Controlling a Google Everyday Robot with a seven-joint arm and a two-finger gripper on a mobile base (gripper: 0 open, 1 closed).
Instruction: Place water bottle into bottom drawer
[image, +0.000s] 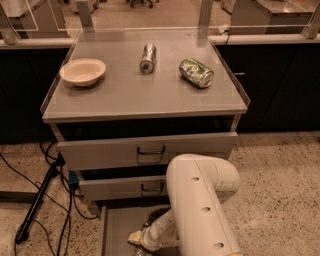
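Observation:
The bottom drawer (116, 227) is pulled out at the foot of the grey cabinet, and its flat grey floor shows on the left. My white arm (200, 205) bends down into it from the right. My gripper (143, 240) is low inside the drawer, at the bottom edge of the camera view, mostly covered by the wrist. The water bottle is hidden, and I cannot tell whether it is in the gripper or on the drawer floor.
On the cabinet top (125, 95) lie a cream bowl (83, 71), a silver can (148, 57) and a green can (196, 72), both on their sides. The two upper drawers (150, 150) are slightly open. Cables and a black stand (35, 205) are on the floor to the left.

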